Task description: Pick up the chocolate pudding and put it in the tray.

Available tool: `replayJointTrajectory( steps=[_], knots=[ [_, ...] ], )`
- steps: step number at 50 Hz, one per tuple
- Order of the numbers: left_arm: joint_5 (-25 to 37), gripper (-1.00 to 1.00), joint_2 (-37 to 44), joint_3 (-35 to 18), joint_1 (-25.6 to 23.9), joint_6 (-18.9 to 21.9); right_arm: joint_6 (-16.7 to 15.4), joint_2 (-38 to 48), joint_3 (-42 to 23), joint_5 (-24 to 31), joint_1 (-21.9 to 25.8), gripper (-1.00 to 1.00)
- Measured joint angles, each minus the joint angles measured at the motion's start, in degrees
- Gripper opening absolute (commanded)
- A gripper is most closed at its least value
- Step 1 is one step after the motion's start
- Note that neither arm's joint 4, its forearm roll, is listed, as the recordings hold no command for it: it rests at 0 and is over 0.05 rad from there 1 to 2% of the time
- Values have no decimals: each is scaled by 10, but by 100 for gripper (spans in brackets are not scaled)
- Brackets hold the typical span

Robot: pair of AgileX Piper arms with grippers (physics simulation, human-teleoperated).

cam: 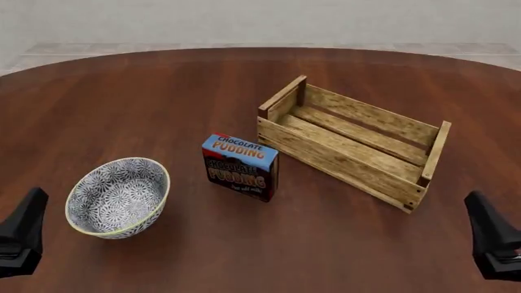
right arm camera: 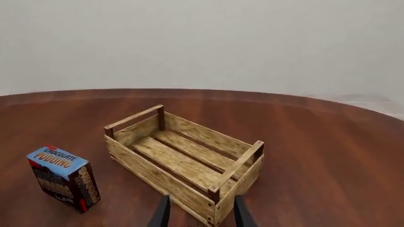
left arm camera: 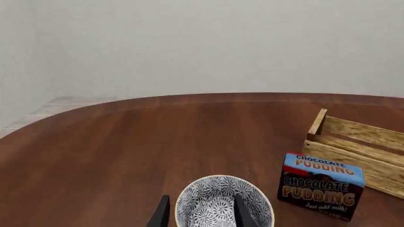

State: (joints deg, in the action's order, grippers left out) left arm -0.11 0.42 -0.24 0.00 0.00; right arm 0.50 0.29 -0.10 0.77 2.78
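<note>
The chocolate pudding (cam: 240, 166) is a small carton with a blue top and a dark brown front. It stands upright on the table, just left of the tray (cam: 338, 160), a long empty crate of light wooden slats set at an angle. The carton also shows in the left wrist view (left arm camera: 320, 186) and the right wrist view (right arm camera: 63, 177). My left gripper (cam: 23, 235) is open and empty at the near left, in front of the bowl. My right gripper (cam: 491, 241) is open and empty at the near right, facing the tray's near end (right arm camera: 237, 177).
A blue-and-white patterned bowl (cam: 114, 198) sits empty left of the carton, between my left fingers (left arm camera: 243, 213) in the wrist view. The round brown table (cam: 163, 97) ends at a pale wall and floor behind.
</note>
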Motion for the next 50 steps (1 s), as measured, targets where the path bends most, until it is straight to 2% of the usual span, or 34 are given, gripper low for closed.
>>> replayJointTrajectory(
  steps=[11,24,50],
  knots=[
    [0,100,0,0,0,0,3,4,1,7,6,100],
    [0,100,0,0,0,0,-10,22,1,10,10,100],
    [0,100,0,0,0,0,-43,13,1,70,41,100]
  ],
)
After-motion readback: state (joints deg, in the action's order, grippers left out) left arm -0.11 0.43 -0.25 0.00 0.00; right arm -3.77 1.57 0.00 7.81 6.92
